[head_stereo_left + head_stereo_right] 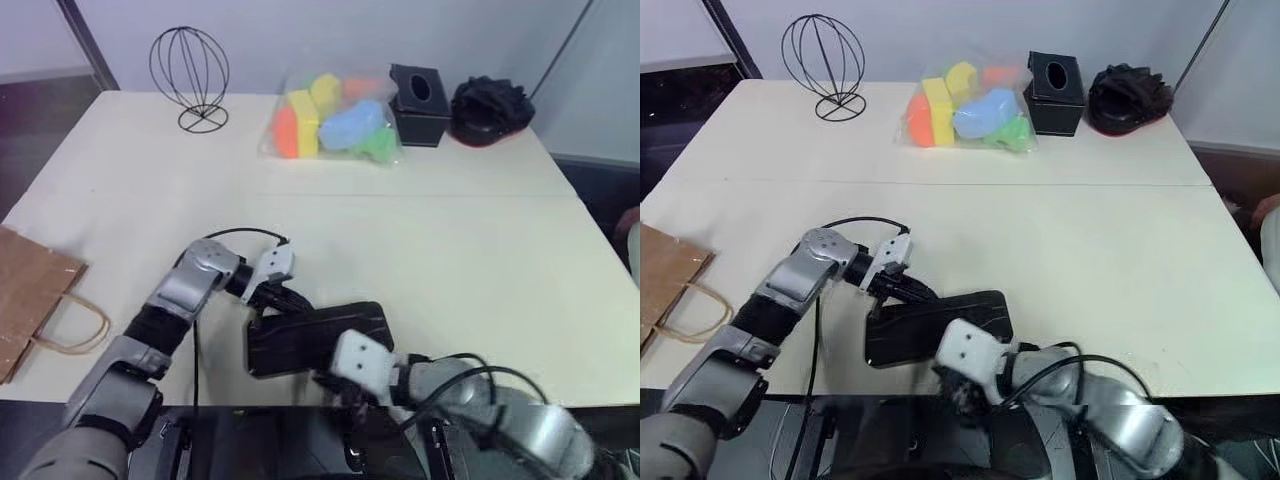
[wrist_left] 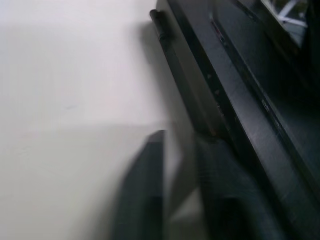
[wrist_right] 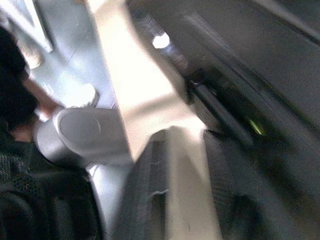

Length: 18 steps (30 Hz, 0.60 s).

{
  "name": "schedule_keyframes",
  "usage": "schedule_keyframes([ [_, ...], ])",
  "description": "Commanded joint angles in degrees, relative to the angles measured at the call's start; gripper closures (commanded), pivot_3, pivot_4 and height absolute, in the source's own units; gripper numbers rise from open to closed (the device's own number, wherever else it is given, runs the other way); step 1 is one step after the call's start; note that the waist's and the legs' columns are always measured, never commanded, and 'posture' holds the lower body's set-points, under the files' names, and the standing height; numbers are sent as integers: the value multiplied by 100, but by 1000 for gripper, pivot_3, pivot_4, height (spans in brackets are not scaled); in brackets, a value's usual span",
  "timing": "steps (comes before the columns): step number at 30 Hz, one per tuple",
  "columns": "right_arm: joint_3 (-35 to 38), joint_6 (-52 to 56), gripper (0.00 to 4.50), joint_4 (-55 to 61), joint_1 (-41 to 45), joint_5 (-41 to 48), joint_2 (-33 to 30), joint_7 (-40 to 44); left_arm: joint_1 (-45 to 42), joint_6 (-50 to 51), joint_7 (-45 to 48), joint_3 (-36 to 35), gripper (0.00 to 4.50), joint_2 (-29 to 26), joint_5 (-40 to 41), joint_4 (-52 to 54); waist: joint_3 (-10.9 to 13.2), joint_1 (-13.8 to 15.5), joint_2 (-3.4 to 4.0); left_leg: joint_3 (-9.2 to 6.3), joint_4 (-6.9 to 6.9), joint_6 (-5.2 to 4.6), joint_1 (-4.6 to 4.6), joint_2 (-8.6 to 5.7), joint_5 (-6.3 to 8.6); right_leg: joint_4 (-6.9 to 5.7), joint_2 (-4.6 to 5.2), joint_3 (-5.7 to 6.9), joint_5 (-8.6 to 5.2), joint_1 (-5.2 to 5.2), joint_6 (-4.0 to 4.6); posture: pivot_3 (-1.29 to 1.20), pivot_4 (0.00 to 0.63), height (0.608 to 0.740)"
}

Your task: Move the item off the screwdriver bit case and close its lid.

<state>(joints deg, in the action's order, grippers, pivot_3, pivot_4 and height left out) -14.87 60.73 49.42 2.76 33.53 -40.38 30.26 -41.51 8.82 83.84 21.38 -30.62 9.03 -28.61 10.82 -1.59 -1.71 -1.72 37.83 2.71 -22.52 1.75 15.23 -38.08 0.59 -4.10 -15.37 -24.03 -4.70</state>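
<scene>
Dark grey screwdriver bit case [image 1: 935, 328] lies flat, lid [image 1: 940, 322] down; brown paper bag [image 1: 665, 275] rests apart. We see both pincers, left pincer [image 2: 180, 200] and right pincer [image 3: 182, 195], parted, holding nothing.

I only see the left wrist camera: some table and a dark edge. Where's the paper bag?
Observer: The paper bag lies flat at the left edge of the table, well apart from the case.
Operator: Is the lid down?
Observer: From the head camera the lid looks flat on the case, shut.
Operator: Where's the other gripper?
Observer: The right gripper is at the case's near edge, fingers apart, holding nothing.
</scene>
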Motion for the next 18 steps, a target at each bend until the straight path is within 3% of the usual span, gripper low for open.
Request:
schedule_keyframes([
  [1,1452,198,1746,492,-303,1459,-347,646,-379,-343,-74,-439,1932,-475,-207,-745,-1,-38,-2,1,1,0,3,2,0,0,-2,0,1,2,5,0,150,737],
  [4,2716,239,229,510,-664,2538,-907,1121,-576,-307,305,-763,502,-997,12,-817,2,-115,-1,-2,-4,-2,6,8,1,-2,-8,1,-4,1,13,0,150,737],
  [5,3313,185,99,419,-791,2692,-1177,1447,-540,-45,549,-980,476,-1346,230,-534,6,-111,0,1,-10,-2,8,9,1,-2,-8,-1,-1,-2,7,0,150,737],
  [9,4747,-93,99,-265,-1123,2493,-1965,2364,283,974,863,-1823,476,-2620,1305,1199,11,-113,-8,8,-25,-2,-6,9,2,3,-3,-3,4,-21,-7,0,150,737],
  [12,5385,-393,99,-774,-1350,2169,-2354,3082,1499,2173,673,-3178,476,-3335,2205,2826,12,-86,0,12,-43,-2,3,10,2,7,10,-3,0,-17,-12,0,150,737],
  [15,5511,-749,99,-1090,-1469,1854,-2509,3472,2589,2917,288,-4396,476,-3485,2716,3844,13,-21,-1,8,-55,-2,4,11,2,13,15,2,-4,-17,-13,0,150,737],
  [18,5208,-1075,99,-1250,-1346,1575,-2548,3511,3573,3238,-137,-5242,476,-3272,2801,4434,15,-1,1,14,-54,-2,7,11,2,20,12,0,-16,-16,3,0,150,737],
])
